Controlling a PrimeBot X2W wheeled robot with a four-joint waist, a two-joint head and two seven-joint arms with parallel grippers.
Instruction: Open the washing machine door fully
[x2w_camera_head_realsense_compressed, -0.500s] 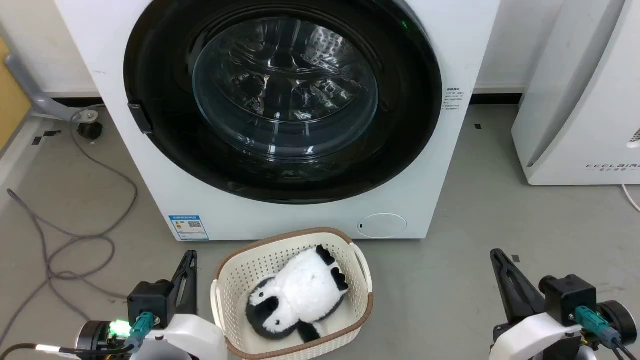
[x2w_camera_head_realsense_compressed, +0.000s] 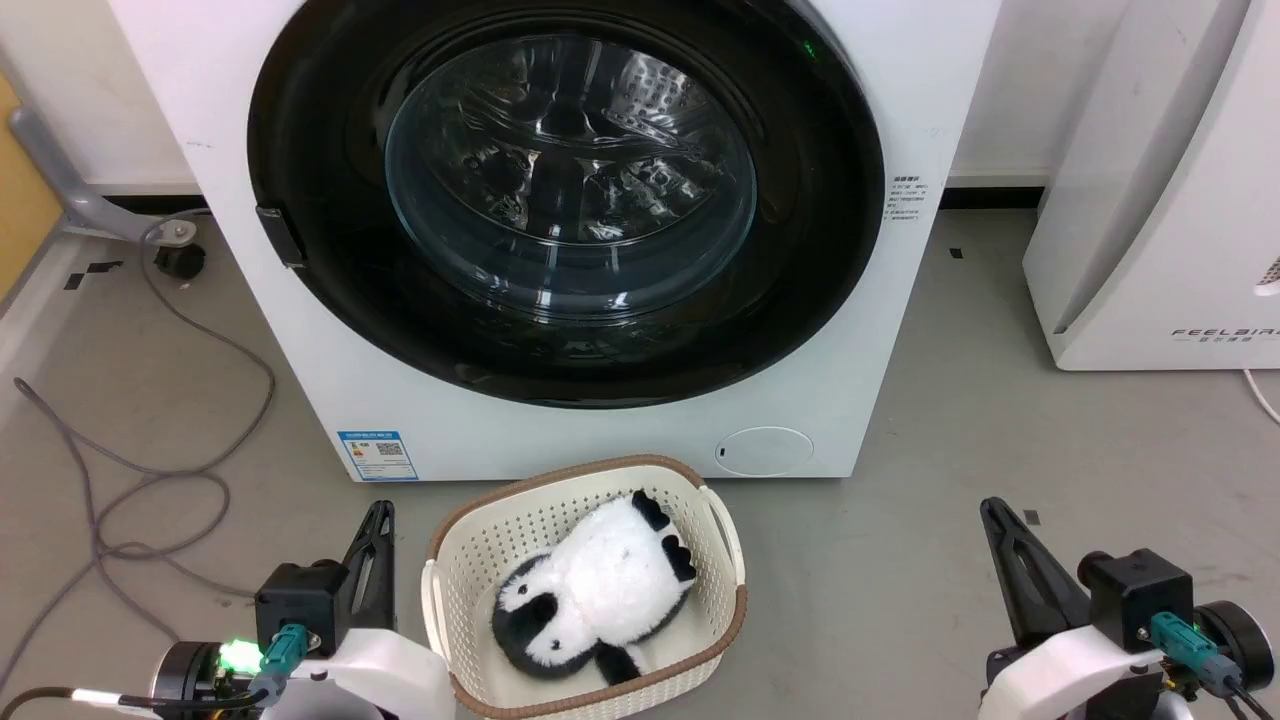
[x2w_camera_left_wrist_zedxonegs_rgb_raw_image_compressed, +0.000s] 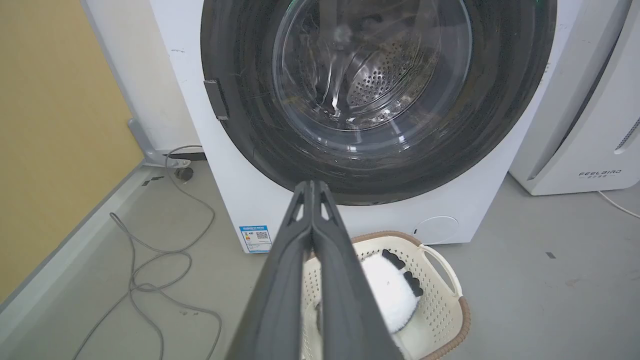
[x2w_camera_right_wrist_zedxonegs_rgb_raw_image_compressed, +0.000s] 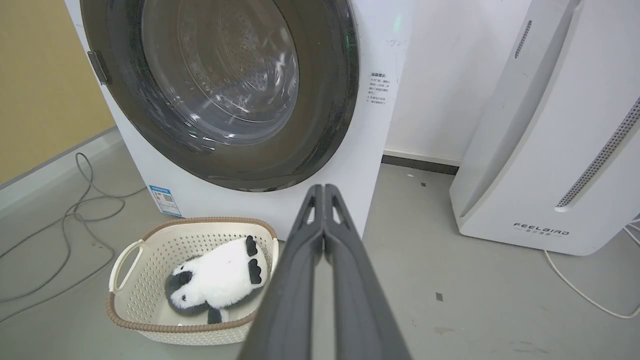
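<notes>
The white washing machine (x2w_camera_head_realsense_compressed: 600, 440) stands straight ahead, and its round glossy black door (x2w_camera_head_realsense_compressed: 330, 290) with the clear glass bowl lies flat against the front, closed. A small dark latch tab (x2w_camera_head_realsense_compressed: 280, 236) sits on the door's left rim. My left gripper (x2w_camera_head_realsense_compressed: 380, 510) hovers low at the lower left, shut and empty, well short of the door (x2w_camera_left_wrist_zedxonegs_rgb_raw_image_compressed: 250, 140). At the lower right my right gripper (x2w_camera_head_realsense_compressed: 990, 507) is shut too, holding nothing, far from the door (x2w_camera_right_wrist_zedxonegs_rgb_raw_image_compressed: 320, 125). In each wrist view the fingertips (x2w_camera_left_wrist_zedxonegs_rgb_raw_image_compressed: 312, 184) (x2w_camera_right_wrist_zedxonegs_rgb_raw_image_compressed: 324, 187) press together.
A cream basket (x2w_camera_head_realsense_compressed: 470, 545) with a black-and-white plush penguin (x2w_camera_head_realsense_compressed: 600, 590) sits on the floor in front of the machine, between my grippers. Grey cables (x2w_camera_head_realsense_compressed: 120, 480) loop on the left floor. A white FEELAIR appliance (x2w_camera_head_realsense_compressed: 1150, 230) stands to the right.
</notes>
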